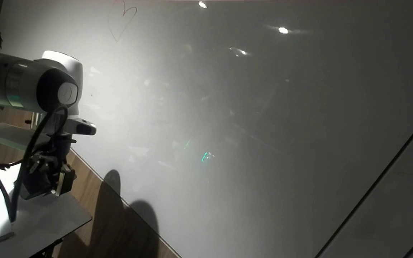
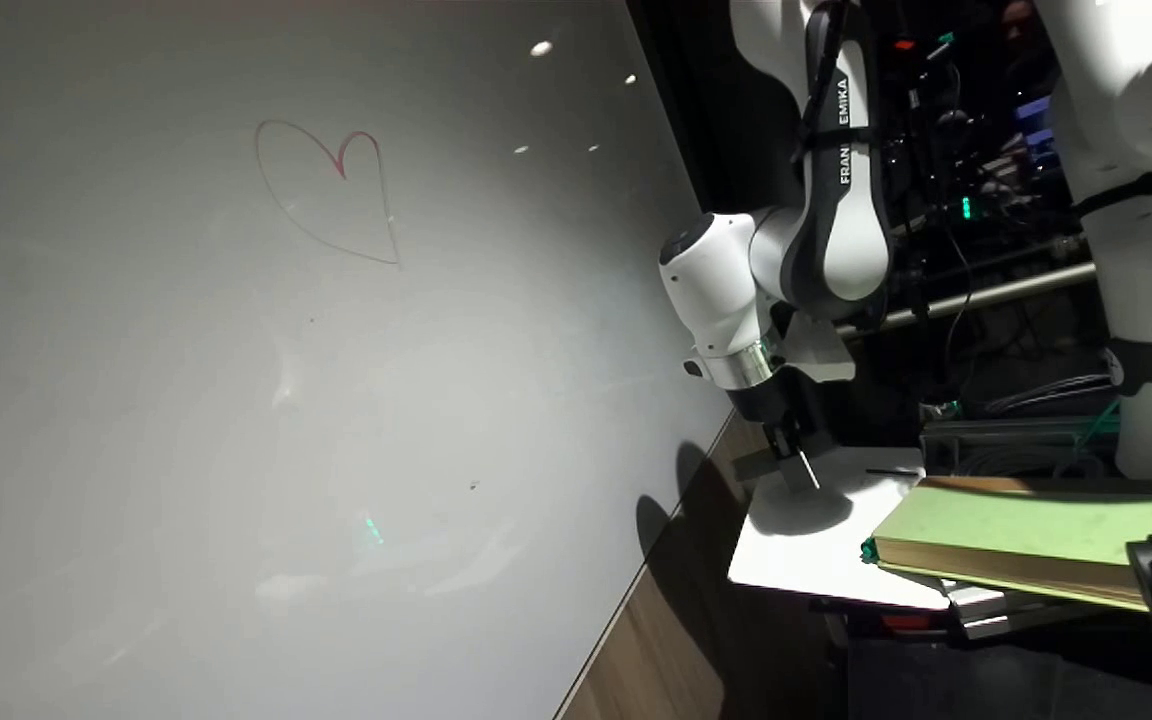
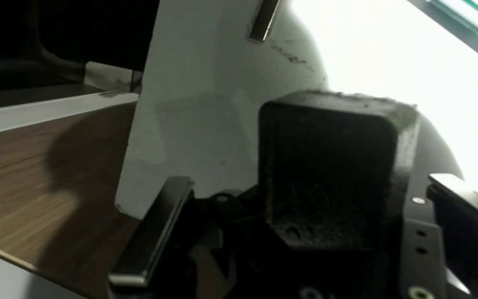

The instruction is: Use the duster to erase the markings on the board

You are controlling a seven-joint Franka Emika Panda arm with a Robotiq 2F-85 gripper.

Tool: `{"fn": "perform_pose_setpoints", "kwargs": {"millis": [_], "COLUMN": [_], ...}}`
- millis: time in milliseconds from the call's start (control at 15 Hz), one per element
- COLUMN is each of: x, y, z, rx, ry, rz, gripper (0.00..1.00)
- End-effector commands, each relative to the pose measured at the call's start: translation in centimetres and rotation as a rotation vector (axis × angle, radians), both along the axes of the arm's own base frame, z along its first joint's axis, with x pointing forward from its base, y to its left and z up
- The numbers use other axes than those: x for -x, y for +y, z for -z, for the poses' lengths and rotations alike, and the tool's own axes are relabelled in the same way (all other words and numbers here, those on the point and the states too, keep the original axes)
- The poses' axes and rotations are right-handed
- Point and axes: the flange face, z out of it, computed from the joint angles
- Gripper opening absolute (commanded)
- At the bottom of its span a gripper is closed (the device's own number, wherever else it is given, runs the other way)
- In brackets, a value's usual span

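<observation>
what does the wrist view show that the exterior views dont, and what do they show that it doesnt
Only the wrist view: dark smudges on the white table, and a clear close look at the duster.

Only the exterior views: the heart-shaped markings on the board, and the arm's white links.

Both: the gripper, the white table and some brown wood. The dark block at the gripper in an exterior view may be the duster, but I cannot be sure.

We see the dark duster (image 3: 328, 166) right of centre in the wrist view. Both exterior views show red, heart-shaped markings (image 2: 340, 165) upper left on the board (image 2: 386, 410).
</observation>
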Motion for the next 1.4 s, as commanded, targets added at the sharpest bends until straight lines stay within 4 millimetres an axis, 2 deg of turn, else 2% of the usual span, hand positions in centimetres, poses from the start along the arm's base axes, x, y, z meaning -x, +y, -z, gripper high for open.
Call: {"fn": "perform_pose_setpoints", "kwargs": {"millis": [0,533,600,933,1333], "x": [0.0,-0.3,-0.3,-0.9,-1.1], "y": [0.3,0.8,1.0,1.4,-1.2], "z": [0.4,-0.3,-0.5,-2.3,-4.7], "rx": [-0.019,-0.055,-0.061,-0.081,-0.075], "ry": [0.002,0.032,0.033,0.026,0.042], "rz": [-0.023,0.000,0.002,0.010,0.035], "gripper": [0.37,0.94,0.99,1.00,1.00]}}
